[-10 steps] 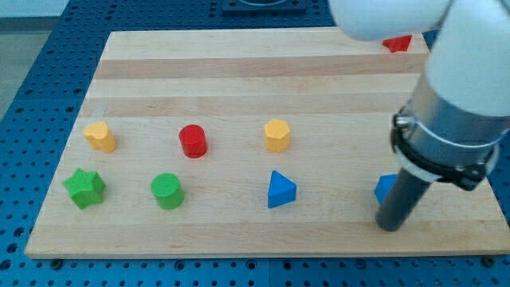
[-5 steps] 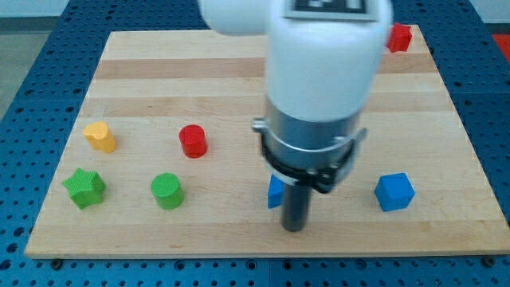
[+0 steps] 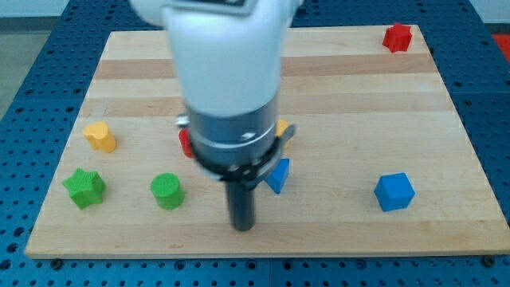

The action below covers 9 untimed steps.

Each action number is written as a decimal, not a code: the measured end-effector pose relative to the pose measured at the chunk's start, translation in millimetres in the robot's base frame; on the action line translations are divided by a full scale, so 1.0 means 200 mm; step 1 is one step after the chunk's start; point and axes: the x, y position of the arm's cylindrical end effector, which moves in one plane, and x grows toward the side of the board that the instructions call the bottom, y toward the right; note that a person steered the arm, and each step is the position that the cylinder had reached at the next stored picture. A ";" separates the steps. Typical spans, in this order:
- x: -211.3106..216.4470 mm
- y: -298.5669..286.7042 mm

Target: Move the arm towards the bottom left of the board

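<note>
My tip [image 3: 241, 227] rests on the wooden board [image 3: 358, 88] near its bottom edge, a little left of centre. It sits right of the green cylinder [image 3: 167, 190] and below-left of the blue triangle block [image 3: 279, 174], which the arm partly hides. The green star block [image 3: 84, 188] lies at the bottom left. The yellow block [image 3: 100, 136] is above it. The arm covers most of the red cylinder [image 3: 184, 143] and of a second yellow block [image 3: 282, 127].
A blue cube [image 3: 394, 191] sits at the bottom right. A red block [image 3: 396, 37] sits at the top right corner. Blue perforated table [image 3: 24, 96] surrounds the board.
My arm has swept from the view's right, beside the blue cube, leftward along the bottom of the board, past the blue triangle. The blue triangle has turned and shifted slightly up the board; no other block has visibly moved.
</note>
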 end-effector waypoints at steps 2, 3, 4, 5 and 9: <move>0.03 -0.70; 0.04 -1.01; 0.04 -1.28; 0.00 -1.28; -0.12 -1.19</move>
